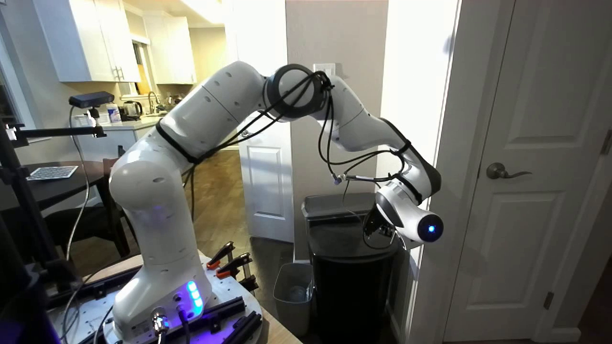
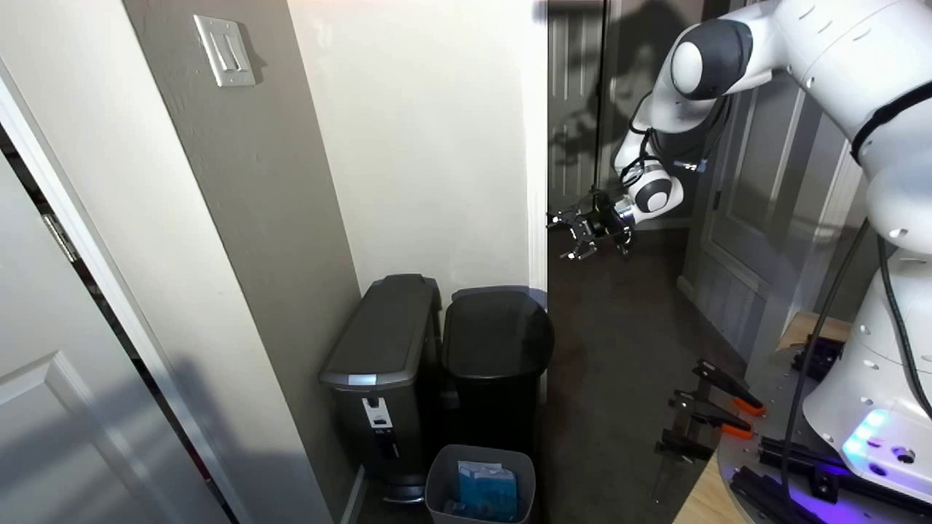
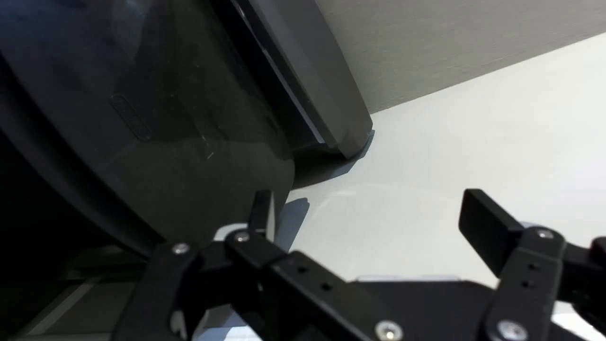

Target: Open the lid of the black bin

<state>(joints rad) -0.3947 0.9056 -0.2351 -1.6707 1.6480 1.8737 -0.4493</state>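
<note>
The black bin (image 1: 354, 301) stands on the floor against the white wall; it also shows in an exterior view (image 2: 496, 415). Its dark, slightly glossy lid (image 2: 499, 331) lies flat and closed on top. In the wrist view the lid (image 3: 189, 123) fills the upper left. My gripper (image 2: 564, 238) is open and empty, higher than the lid and off to its side. In the wrist view the fingers of the gripper (image 3: 374, 218) are wide apart with white wall behind them. The left finger overlaps the lid's corner in the picture; I see no contact. An exterior view partly hides the fingers behind the wrist.
A dark grey step bin (image 2: 378, 335) stands close beside the black bin, along the grey wall. A small grey wastebasket (image 2: 437, 480) with a blue packet sits in front. The white wall (image 2: 429, 145) rises behind. Clamps (image 1: 234, 263) stick out from the robot's table edge.
</note>
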